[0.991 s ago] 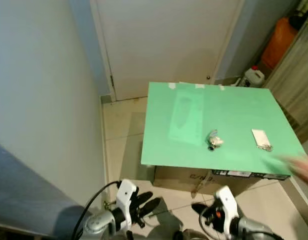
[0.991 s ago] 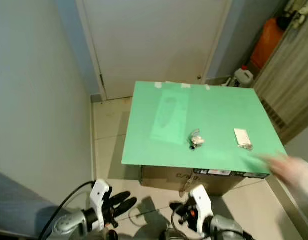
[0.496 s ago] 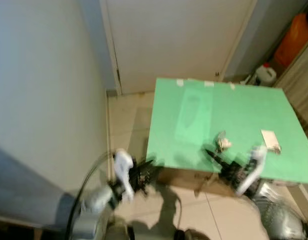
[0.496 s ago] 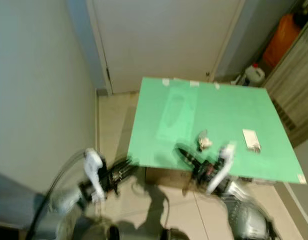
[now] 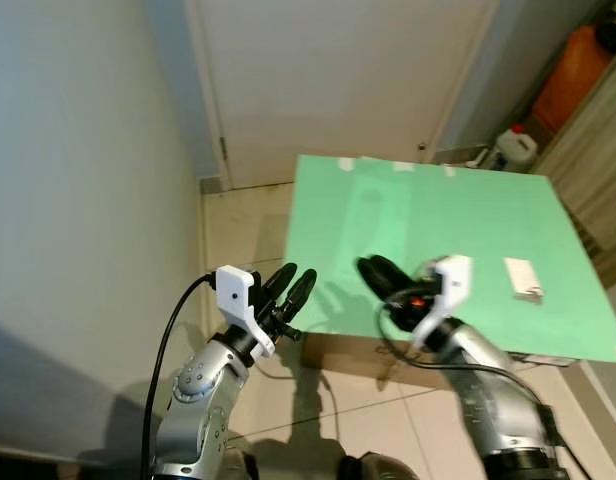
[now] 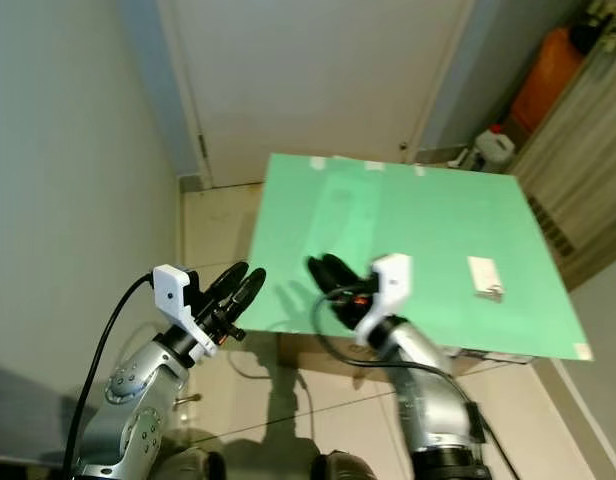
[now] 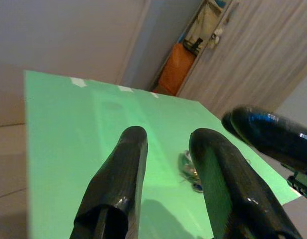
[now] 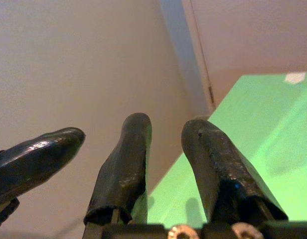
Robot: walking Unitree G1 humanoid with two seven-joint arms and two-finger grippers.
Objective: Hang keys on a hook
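1. Your left gripper [image 5: 296, 283] is raised off the near-left corner of the flat green board [image 5: 468, 220], over the tiled floor [image 5: 238, 250]. Its 2 black fingers [image 7: 118, 189] stand slightly apart with nothing between them.
2. Your right gripper [image 5: 376, 275] is up over the board's near edge, pointing toward the left one. Its fingers [image 8: 128, 159] show a narrow gap and grip nothing.
3. The small metal key bunch [image 7: 189, 169] lies on the board; the left wrist view catches it past the fingertips, partly hidden. In the head views the right gripper covers it.
4. A small white rectangular tag [image 5: 521, 277] sits on the board, well to the right of the right gripper.
5. A white closed door [image 5: 338, 70] stands behind the board; an orange container [image 5: 578, 75] and a white plastic jug [image 5: 515, 148] are at far right.
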